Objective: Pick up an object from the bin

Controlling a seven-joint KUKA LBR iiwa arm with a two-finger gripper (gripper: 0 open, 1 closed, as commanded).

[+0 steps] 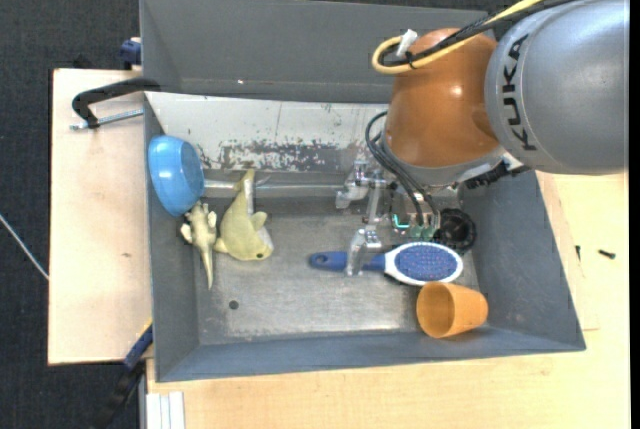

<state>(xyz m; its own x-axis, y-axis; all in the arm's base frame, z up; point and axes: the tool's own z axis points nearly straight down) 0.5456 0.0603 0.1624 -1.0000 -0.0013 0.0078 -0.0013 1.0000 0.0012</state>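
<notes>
My gripper (pixel 359 222) hangs under the orange wrist cover at the bin's middle right, open, with its two metal fingers spread along the bin's depth. The nearer fingertip (pixel 362 252) stands over the neck of a brush (pixel 425 264) that has a white oval head with blue bristles and a blue handle pointing left. Nothing shows between the fingers. An orange cup (pixel 451 309) lies on its side just in front of the brush head. A small black round thing (pixel 457 229) sits behind the brush head, partly hidden by the arm.
On the left side lie a pale yellow fish toy (pixel 244 229), a yellow lizard figure (pixel 203 237) and a blue bowl (pixel 175 175) leaning on the left wall. Bare floor stretches between these and the brush.
</notes>
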